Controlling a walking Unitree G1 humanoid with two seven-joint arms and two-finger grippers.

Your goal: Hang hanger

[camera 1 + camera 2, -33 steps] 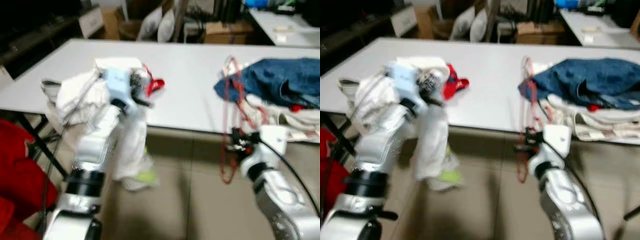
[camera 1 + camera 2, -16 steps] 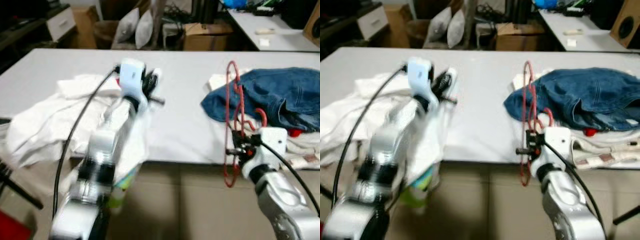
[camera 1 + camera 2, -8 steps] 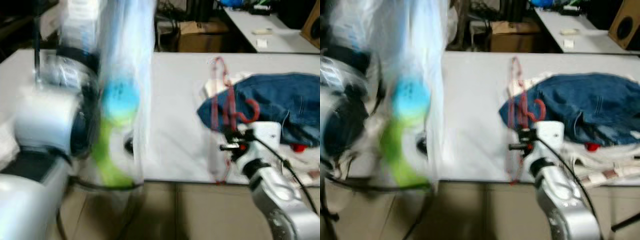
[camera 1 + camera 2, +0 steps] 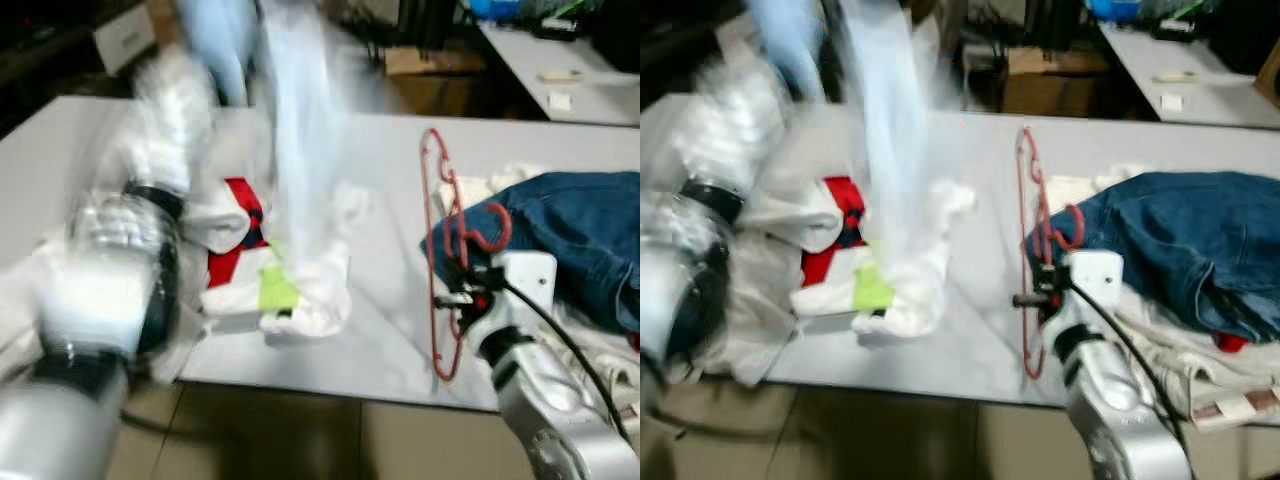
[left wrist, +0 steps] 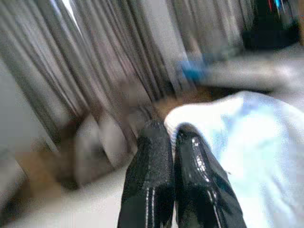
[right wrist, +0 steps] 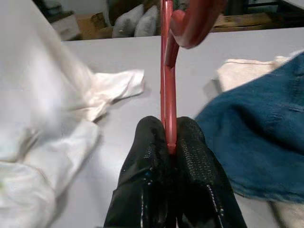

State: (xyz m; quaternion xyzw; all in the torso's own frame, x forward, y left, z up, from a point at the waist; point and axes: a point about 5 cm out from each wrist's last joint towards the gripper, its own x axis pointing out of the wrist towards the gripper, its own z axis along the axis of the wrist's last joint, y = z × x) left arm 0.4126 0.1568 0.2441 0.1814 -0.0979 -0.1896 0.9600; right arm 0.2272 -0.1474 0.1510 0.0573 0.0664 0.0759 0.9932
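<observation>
Right end effector (image 6: 168, 142) pinching red hanger (image 4: 440, 250)

Blue jeans (image 4: 570, 240) and white clothes (image 4: 310, 290) lie on the table (image 4: 390, 340).

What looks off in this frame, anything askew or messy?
The table is untidy: a crumpled white garment over red cloth, blue jeans heaped on pale fabric at the edge. The left gripper lifts white cloth. The right gripper holds the red hanger upright, nothing on it.
</observation>
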